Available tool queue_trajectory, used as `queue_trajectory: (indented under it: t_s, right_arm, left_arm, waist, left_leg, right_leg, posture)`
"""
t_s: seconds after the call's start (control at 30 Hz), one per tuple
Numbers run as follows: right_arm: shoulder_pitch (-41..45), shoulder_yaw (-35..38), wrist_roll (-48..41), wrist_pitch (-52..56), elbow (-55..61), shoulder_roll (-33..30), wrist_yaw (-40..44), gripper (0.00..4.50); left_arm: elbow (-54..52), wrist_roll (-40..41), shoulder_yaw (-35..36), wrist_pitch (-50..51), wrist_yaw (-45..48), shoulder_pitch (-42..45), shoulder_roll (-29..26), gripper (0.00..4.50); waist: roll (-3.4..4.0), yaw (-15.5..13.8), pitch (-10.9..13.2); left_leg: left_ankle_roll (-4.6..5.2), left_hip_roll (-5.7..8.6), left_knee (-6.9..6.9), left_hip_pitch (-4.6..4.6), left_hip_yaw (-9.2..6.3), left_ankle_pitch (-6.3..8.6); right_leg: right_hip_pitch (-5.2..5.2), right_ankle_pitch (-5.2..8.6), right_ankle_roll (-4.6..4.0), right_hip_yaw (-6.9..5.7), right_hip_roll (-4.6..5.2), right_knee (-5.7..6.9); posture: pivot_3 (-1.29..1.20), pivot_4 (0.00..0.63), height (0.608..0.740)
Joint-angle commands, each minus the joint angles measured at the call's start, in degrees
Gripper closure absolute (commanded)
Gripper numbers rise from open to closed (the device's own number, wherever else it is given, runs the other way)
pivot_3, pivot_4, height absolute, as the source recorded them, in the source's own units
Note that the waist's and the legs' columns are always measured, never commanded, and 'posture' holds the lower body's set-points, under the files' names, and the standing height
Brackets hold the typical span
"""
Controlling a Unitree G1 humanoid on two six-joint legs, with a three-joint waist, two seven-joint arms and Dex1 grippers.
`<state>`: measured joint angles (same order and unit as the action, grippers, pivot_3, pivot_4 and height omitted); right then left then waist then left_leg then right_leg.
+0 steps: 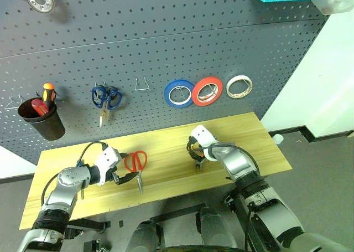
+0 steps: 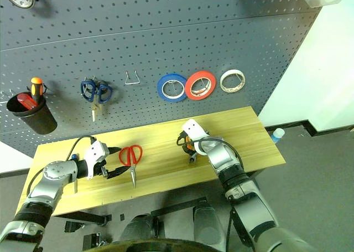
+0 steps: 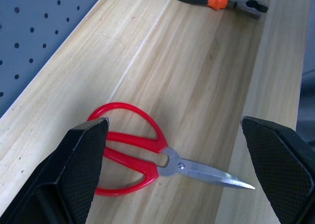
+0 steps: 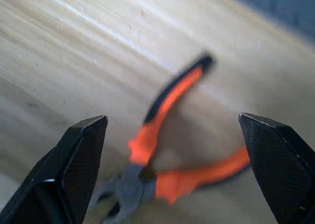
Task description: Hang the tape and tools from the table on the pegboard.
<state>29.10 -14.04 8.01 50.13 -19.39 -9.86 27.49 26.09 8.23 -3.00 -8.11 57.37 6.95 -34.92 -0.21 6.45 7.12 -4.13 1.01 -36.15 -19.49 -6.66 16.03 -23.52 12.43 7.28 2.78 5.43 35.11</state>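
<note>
The cream-white tape hangs on a hook of the dark grey pegboard, right of the red roll. Red-looped scissors lie flat on the wooden table, blades toward the front edge. My left gripper is open just left of them; in its wrist view the loops lie between the spread fingers, untouched. The orange-and-black pliers lie on the table under my right gripper, which hovers open over them with its fingers wide on either side.
On the pegboard hang dark blue scissors, an empty wire hook, a blue roll and a red roll. A black cup with orange and red screwdrivers hangs at left. The table ends right of the pliers.
</note>
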Motion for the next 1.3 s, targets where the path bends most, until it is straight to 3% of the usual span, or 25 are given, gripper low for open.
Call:
queue_trajectory:
  t_s: [0.03, 0.23, 0.77, 1.07, 1.3]
  right_arm:
    - [-0.7, 1.9, -3.9, 11.6, 7.4, 0.9, 1.4, 0.05]
    - [-1.4, -0.7, -6.4, 18.1, 9.9, 1.0, 1.1, 0.05]
    - [3.1, -1.7, -5.8, 12.0, -6.2, 5.9, -6.9, 0.05]
    - [0.1, -5.7, -5.9, 13.2, 1.7, -1.3, -2.7, 0.05]
    - [-1.0, -6.0, -6.7, 12.7, 7.3, -5.3, -1.1, 0.05]
  left_arm:
    - [-1.6, 0.9, 1.4, -0.6, 0.1, -0.2, -0.3, 0.00]
    - [-1.3, 0.8, 1.3, -0.6, 0.2, 0.0, -0.2, 0.00]
    - [-2.3, 1.1, 1.7, -0.3, -0.1, -1.0, -0.1, 0.00]
    - [-2.9, 1.0, 1.9, -0.1, -0.3, -1.4, 0.0, 0.00]
    - [-2.5, 1.0, 1.7, -0.2, -0.1, -1.1, 0.2, 0.00]
  waist:
    - [0.00, -0.4, 0.0]
    - [-0.05, -0.8, 0.1]
    - [-0.20, -0.7, 0.2]
    - [-0.19, -1.0, 0.4]
    - [-0.20, -0.7, 0.4]
  left_leg:
    - [0.00, 0.00, 0.01, 0.00, 0.00, 0.00]
    - [-0.01, -0.02, 0.01, -0.04, 0.01, 0.01]
    - [-0.01, -0.02, 0.04, -0.12, 0.02, 0.01]
    - [-0.01, -0.02, 0.04, -0.21, 0.02, 0.01]
    - [-0.01, -0.03, 0.05, -0.89, 0.02, 0.00]
  right_leg:
    - [-0.02, 0.00, -0.01, 0.00, 0.00, 0.00]
    - [-0.07, 0.02, -0.01, 0.00, 0.00, -0.01]
    - [-0.15, 0.02, 0.00, -0.01, 0.00, -0.03]
    - [-0.19, 0.04, 0.01, -0.02, 0.01, -0.09]
    - [-0.99, -0.11, 0.14, -0.02, -0.01, 0.00]
  posture:
    - [-0.06, 0.096, 0.740]
    - [-0.07, 0.102, 0.740]
    - [-0.06, 0.108, 0.740]
    - [-0.06, 0.108, 0.740]
    - [-0.06, 0.108, 0.740]
